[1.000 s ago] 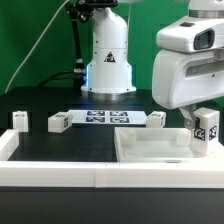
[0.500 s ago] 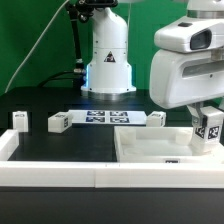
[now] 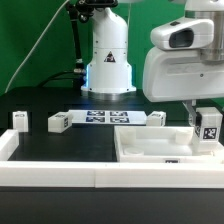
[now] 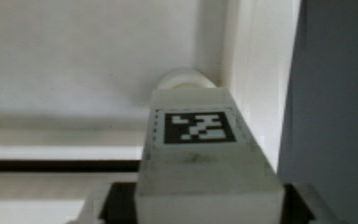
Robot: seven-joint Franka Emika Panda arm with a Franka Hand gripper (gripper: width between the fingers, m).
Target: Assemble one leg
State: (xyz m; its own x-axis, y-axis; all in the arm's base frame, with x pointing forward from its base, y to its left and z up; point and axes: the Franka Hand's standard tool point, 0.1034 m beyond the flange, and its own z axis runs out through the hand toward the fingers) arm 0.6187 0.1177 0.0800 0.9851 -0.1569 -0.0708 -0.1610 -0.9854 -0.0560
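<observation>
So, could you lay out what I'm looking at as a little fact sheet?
arm: one robot arm, its gripper shut on the leg
held leg: white tagged peg at the white panel, on the exterior view's right side; contact unclear
loose pegs: three, on the black table
marker board: flat on the table, behind the panel

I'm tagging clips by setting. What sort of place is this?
Probably a robotics lab bench: a white robot arm stands on a black table before a green backdrop, and a flat white marker board and a small white plastic peg carry black-and-white square tags.
</observation>
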